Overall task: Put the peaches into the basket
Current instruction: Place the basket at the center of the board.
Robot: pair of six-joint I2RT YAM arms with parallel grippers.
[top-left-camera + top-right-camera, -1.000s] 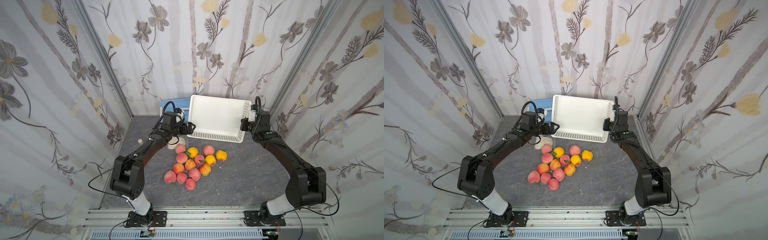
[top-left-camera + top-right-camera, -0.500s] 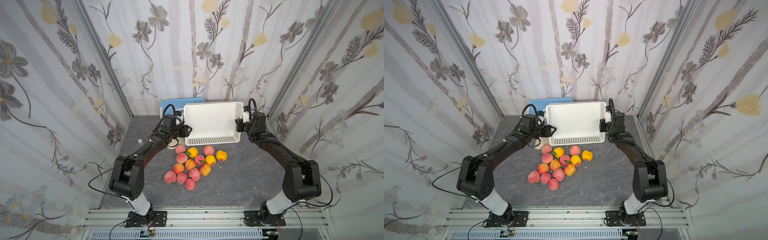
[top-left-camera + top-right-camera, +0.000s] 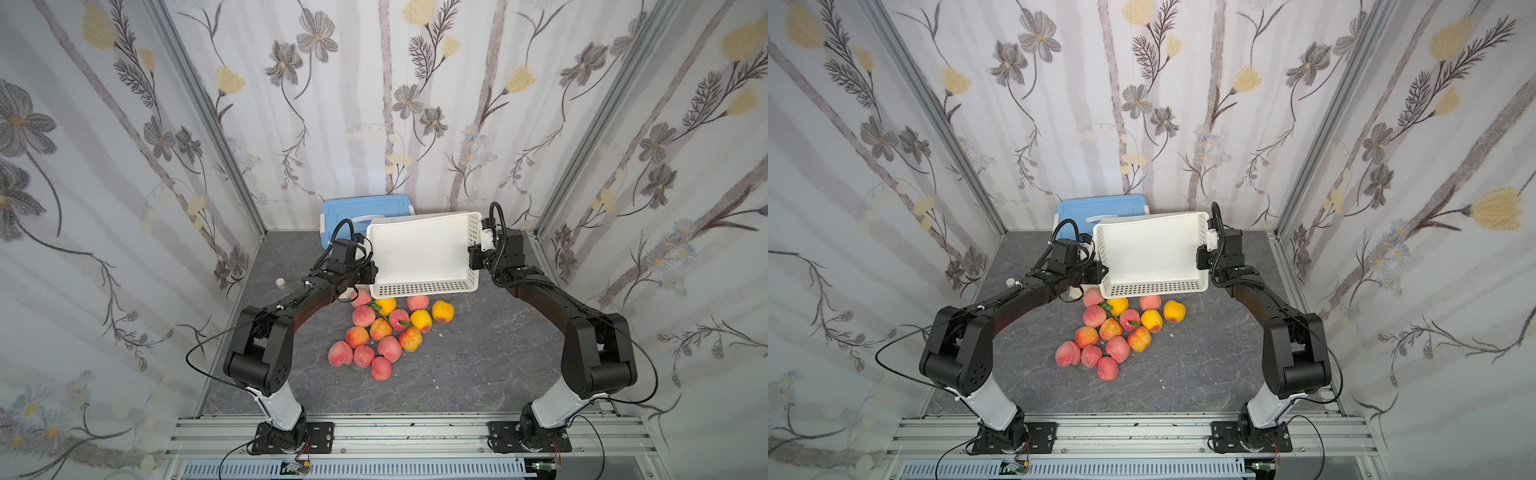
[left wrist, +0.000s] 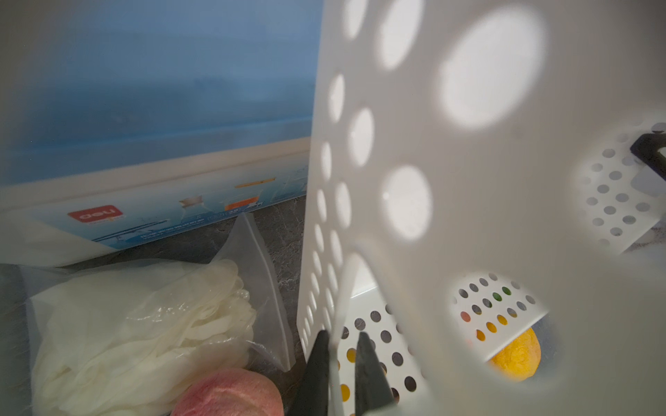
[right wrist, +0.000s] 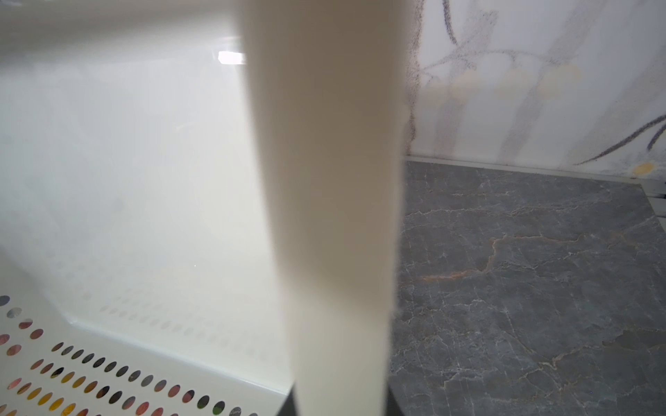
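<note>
I see the basket (image 3: 419, 253) in the upper centre of both top views. It is tipped so its open side faces the camera, with its long perforated wall lowest. The left fingers (image 4: 319, 363) are clenched on one short perforated wall; in the left wrist view a dark finger sits on each side of the white plastic. The right fingers (image 3: 474, 258) are clamped on the opposite short wall, which runs down the middle of the right wrist view with a dark tip on either side of its lower end.

The peaches (image 3: 384, 332) lie in a loose cluster on the grey table (image 3: 478, 353), in the centre of the frame just below the basket. The basket's lowest wall overlaps the topmost peaches, and I cannot tell whether it touches them.

Behind the basket stands a blue-lidded box (image 3: 357, 210). In the left wrist view a clear bag (image 4: 144, 324) of whitish gloves lies on the table, with one pink peach just beside it.
</note>
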